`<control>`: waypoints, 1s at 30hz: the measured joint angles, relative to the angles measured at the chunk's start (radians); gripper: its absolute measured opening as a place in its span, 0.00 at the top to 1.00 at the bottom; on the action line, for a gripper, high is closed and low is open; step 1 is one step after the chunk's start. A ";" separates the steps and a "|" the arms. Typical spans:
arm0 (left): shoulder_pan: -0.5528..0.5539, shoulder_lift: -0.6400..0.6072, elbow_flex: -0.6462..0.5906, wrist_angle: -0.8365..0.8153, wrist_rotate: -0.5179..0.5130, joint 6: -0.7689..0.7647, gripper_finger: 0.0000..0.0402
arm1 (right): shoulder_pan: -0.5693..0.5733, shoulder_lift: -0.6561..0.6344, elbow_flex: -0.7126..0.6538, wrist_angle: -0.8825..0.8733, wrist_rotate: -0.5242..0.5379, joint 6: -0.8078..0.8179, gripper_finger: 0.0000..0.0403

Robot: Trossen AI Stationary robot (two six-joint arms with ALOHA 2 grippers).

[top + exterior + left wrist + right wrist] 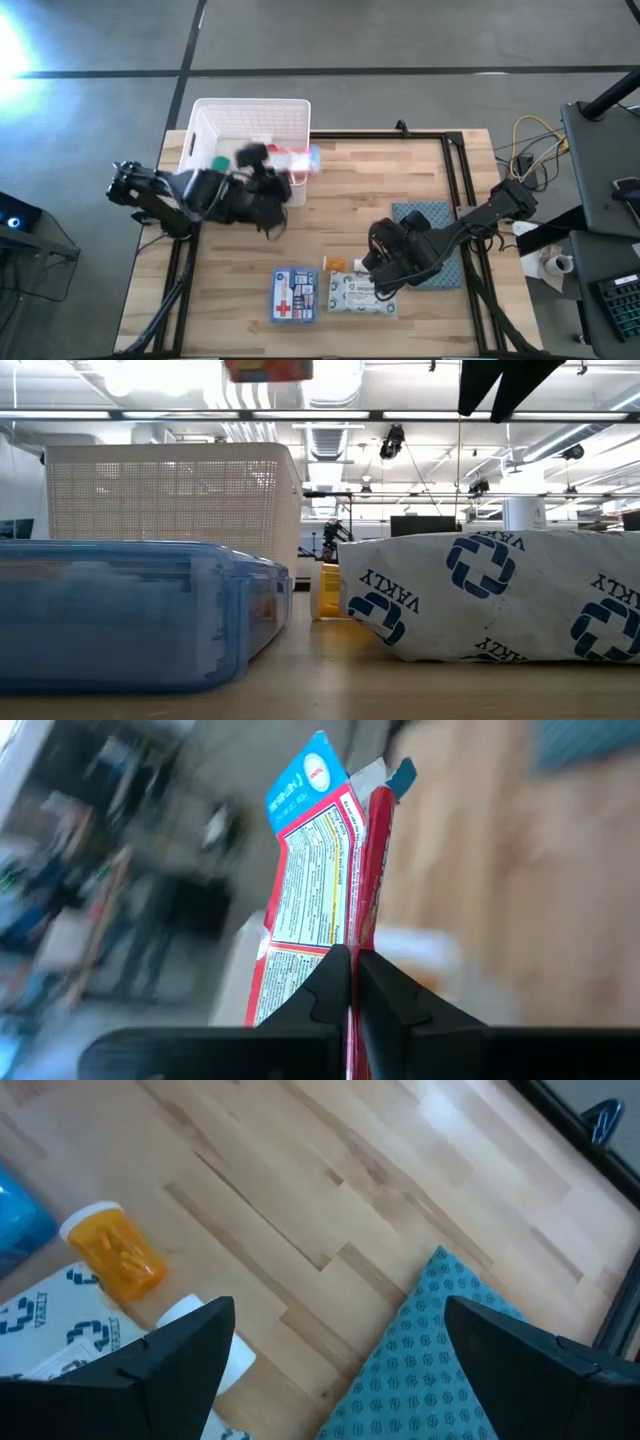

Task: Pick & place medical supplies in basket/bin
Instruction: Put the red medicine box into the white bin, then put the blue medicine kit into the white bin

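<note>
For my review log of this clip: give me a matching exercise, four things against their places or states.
Things:
1. red-and-white printed carton
2. orange pill bottle
3. white slotted plastic bin
4. right gripper

States:
A. open, above the white wipes pack
B. clamped in the left gripper
C. lying on the wooden table
D. at the table's far-left corner

Pairs: 1-B, 2-C, 3-D, 4-A

My two arms matte black, chunky rounded joints, left arm (170, 195), right arm (470, 225), left fingers (330, 985) thin angular black, right fingers (185, 1345) broad, dark.
</note>
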 joint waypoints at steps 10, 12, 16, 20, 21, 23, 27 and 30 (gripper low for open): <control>0.282 -0.119 -0.192 -0.265 0.053 -0.220 1.00 | -0.014 0.000 0.000 0.014 0.067 0.019 0.13; 0.353 -0.159 -0.307 -0.174 0.131 -0.174 1.00 | -0.024 -0.001 0.000 0.023 0.068 0.016 0.13; 0.422 -0.244 -0.532 0.017 0.159 -0.079 0.96 | -0.042 -0.001 0.000 0.062 0.067 -0.018 0.13; 0.422 -0.326 -0.640 0.098 0.161 -0.062 0.84 | -0.050 -0.001 0.000 0.127 0.020 -0.084 0.13; 0.422 -0.346 -0.652 0.107 0.160 -0.062 0.81 | -0.051 -0.001 0.000 0.148 0.002 -0.115 0.13; 0.423 -0.383 -0.662 0.126 0.159 -0.062 0.73 | -0.055 0.003 0.000 0.197 -0.025 -0.189 0.13; 0.426 -0.454 -0.654 0.155 0.159 -0.062 0.57 | -0.068 0.020 -0.008 0.287 -0.056 -0.355 0.13; 0.420 -0.497 -0.621 0.154 0.168 -0.062 0.48 | -0.078 0.048 -0.010 0.325 -0.073 -0.494 0.13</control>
